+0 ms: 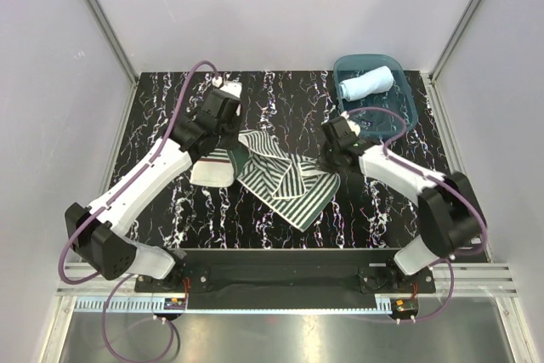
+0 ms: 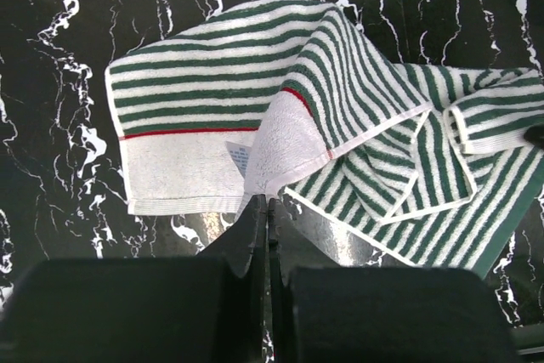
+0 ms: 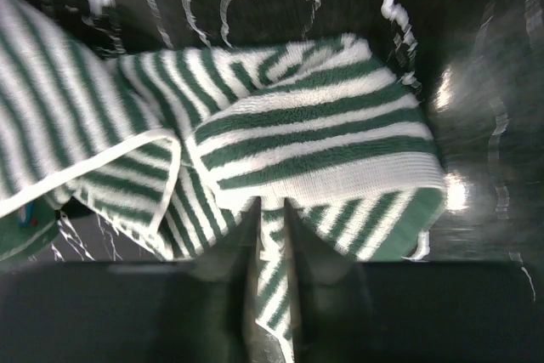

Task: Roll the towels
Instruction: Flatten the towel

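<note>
The green-and-white striped towel (image 1: 280, 174) lies crumpled in the middle of the black marbled table (image 1: 382, 210), one part folded over itself. My left gripper (image 1: 231, 144) is at its left end, shut on a white corner beside the red-lined band (image 2: 265, 201). My right gripper (image 1: 328, 162) is at the towel's right end, and its fingers are slightly parted and empty, with striped cloth beyond them. The light blue towel (image 1: 367, 83) lies rolled inside the teal tub (image 1: 408, 99) at the back right.
The teal tub stands at the table's far right corner, just behind my right arm. Grey walls with metal frame posts close in the table on three sides. Bare marbled surface shows in front of the towel and at the far left.
</note>
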Controlling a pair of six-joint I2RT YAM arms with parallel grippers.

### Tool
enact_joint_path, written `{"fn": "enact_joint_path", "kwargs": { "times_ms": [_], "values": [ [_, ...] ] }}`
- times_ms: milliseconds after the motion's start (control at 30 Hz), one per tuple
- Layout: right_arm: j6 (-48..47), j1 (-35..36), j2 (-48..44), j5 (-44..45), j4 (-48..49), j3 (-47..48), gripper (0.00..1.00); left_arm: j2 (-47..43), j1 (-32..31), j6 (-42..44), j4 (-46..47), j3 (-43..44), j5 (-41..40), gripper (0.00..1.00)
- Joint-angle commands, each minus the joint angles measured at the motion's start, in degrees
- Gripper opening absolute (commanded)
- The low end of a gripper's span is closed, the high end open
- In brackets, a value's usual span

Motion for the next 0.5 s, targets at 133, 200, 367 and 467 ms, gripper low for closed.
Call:
{"fn": "enact_joint_path", "kwargs": {
  "times_ms": [133, 200, 367, 467],
  "values": [
    [-0.6, 2.3, -12.9, 4.5, 0.0, -2.2, 0.84, -3.7, 1.8, 2.7, 1.7, -1.1, 2.7, 0.00],
    [-0.9, 5.0, -11.8, 7.3, -2.2, -0.2, 0.93, -3.9, 2.3, 3.3, 1.8, -1.8, 2.9, 0.00],
    [-6.4, 9.8, -0.9, 11.4, -8.4, 6.8, 0.99, -4.7, 3.4, 4.6, 2.6, -3.5, 4.4, 0.00],
    [-11.6, 11.1, 5.8, 14.9, -13.4, 13.4, 0.95, -5.6, 4.4, 5.3, 2.8, -4.8, 4.8, 0.00]
  ]
}}
